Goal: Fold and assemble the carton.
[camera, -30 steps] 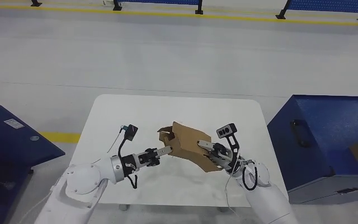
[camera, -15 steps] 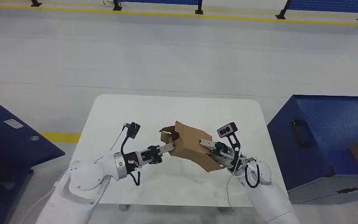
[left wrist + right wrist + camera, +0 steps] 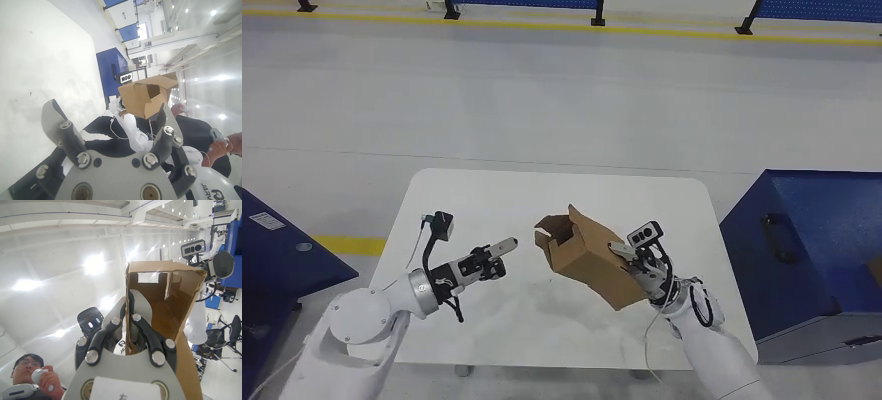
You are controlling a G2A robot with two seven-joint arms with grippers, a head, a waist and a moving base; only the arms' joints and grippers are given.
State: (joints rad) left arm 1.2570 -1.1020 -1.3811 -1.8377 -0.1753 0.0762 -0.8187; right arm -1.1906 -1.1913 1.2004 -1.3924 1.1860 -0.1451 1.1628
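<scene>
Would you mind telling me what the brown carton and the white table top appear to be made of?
The brown carton looks like plain matte cardboard: the right wrist view shows rough cut edges and creased flaps, so it is probably corrugated. The white rounded table top is smooth, with a dull sheen and faint smudges. It may be laminate or painted board; I cannot tell which.

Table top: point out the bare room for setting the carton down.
The white table is bare along its far edge, beyond the brown cardboard carton, and along its near edge. Crowded: the middle, where the right hand grips the carton and the open left hand faces it.
</scene>
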